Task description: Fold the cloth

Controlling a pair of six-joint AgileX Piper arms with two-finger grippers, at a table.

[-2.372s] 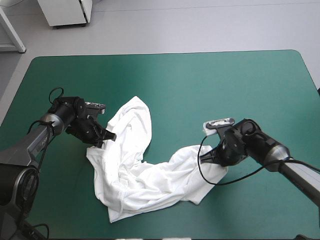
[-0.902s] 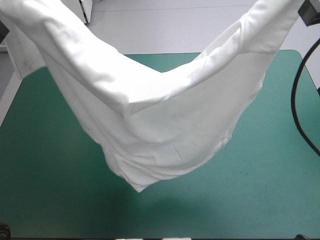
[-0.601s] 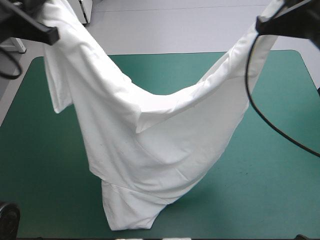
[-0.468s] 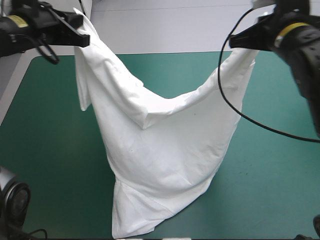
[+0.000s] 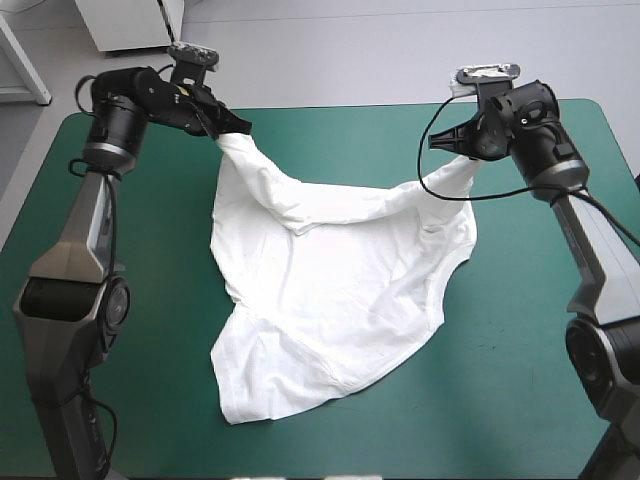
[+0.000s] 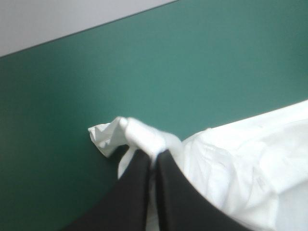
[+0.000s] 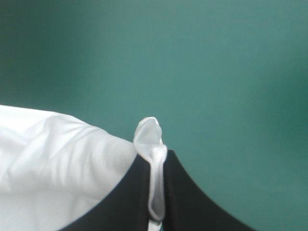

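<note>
My left hand (image 6: 155, 155) is clamped on the T-shirt (image 5: 330, 290). Its two black fingers (image 6: 132, 192) meet in a narrow arch, and a small wad of white cloth is pinched at the tips and pokes out just past them. Beside that hand, in its own view, more of the shirt lies as a broad white field over the teal-green table (image 5: 540, 330). My right hand (image 7: 156, 154) is clamped on the shirt too. Its fingers (image 7: 180, 195) are all but together on a thin fold of cloth that stands up between them as a rounded tab, with the rest of the shirt falling away to one side. From above, I see both hands raised near the far edge of the table, well apart, the left over the far left part and the right over the far right part. From the left hand the cloth fans out at once into a broad sheet, and from the right hand it drops in a short bunched length. Between the two grips the upper edge sags in a shallow curve with a creased fold along it. Below that the body of the shirt lies on the table around the middle, wrinkled, narrowing toward the near edge. Its lowest part lies flat, left of centre, close to that near edge.
</note>
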